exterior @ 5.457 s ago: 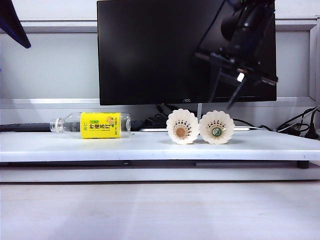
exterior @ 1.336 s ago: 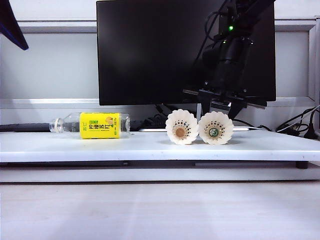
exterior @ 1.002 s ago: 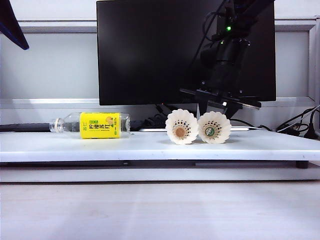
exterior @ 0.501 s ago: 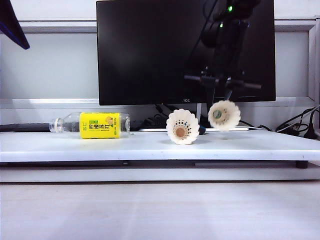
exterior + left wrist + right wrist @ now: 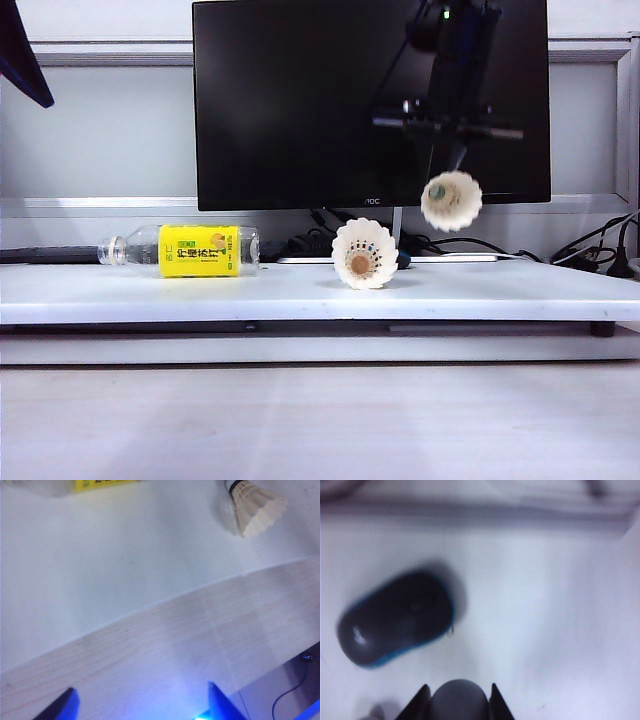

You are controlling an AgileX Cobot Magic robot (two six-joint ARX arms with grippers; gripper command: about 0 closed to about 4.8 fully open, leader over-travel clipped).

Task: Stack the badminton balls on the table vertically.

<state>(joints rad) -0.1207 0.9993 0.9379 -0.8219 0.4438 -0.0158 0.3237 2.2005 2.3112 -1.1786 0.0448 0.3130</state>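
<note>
So far I log one pickup only: right gripper (image 5: 449,172), upper right of the exterior view, pinches the green-taped shuttlecock (image 5: 451,200) above the table (image 5: 300,292), left gripper (image 5: 140,702) spread idle, second shuttlecock (image 5: 365,253) lies centre, stacking remains.

White feathered badminton balls (image 5: 365,253), yellow-labelled clear bottle (image 5: 180,250), black monitor (image 5: 300,100), blue-edged black mouse (image 5: 395,617), white table (image 5: 300,290).

Green-taped shuttlecock (image 5: 451,200) now aloft in right gripper (image 5: 460,696)
</note>
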